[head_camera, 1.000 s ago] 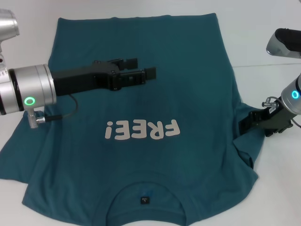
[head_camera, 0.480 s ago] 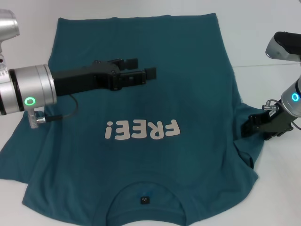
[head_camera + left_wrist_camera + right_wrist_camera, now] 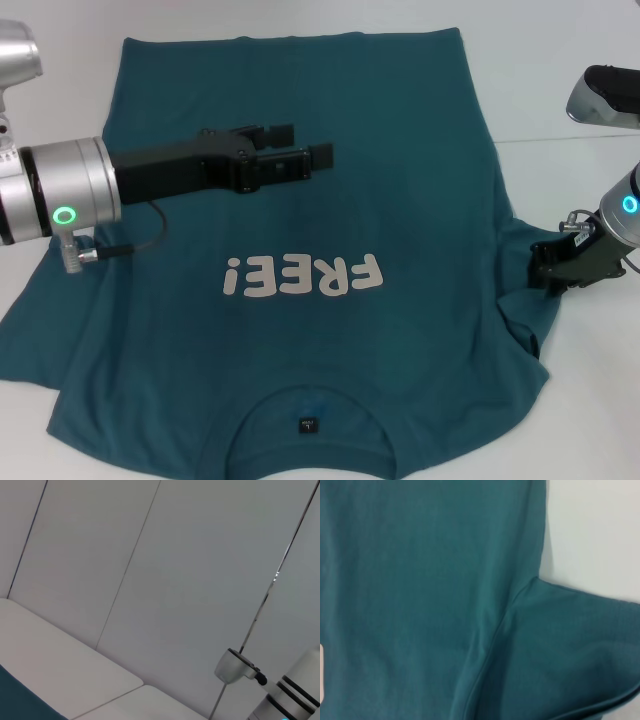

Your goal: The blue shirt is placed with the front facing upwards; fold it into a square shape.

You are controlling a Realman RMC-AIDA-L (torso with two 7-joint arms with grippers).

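The shirt point(image 3: 300, 250), soft teal cotton with whitish "FREE!" lettering, lies flat, front up, on the white table point(image 3: 560, 90); the left gripper point(image 3: 300, 150) hovers above it, fingers apart; the right gripper point(image 3: 545, 270) is at the rumpled sleeve, its grip impossible to tell.

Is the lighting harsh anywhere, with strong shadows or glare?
Head view: soft, even light; the left gripper casts only a faint shadow on the blue shirt. Right wrist view: flat light, gentle shading along a seam. Left wrist view: pale panels, no glare.

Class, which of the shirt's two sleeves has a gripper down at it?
The sleeve on the robot's right: the right gripper sits at it, while the left gripper hovers over the shirt's body.
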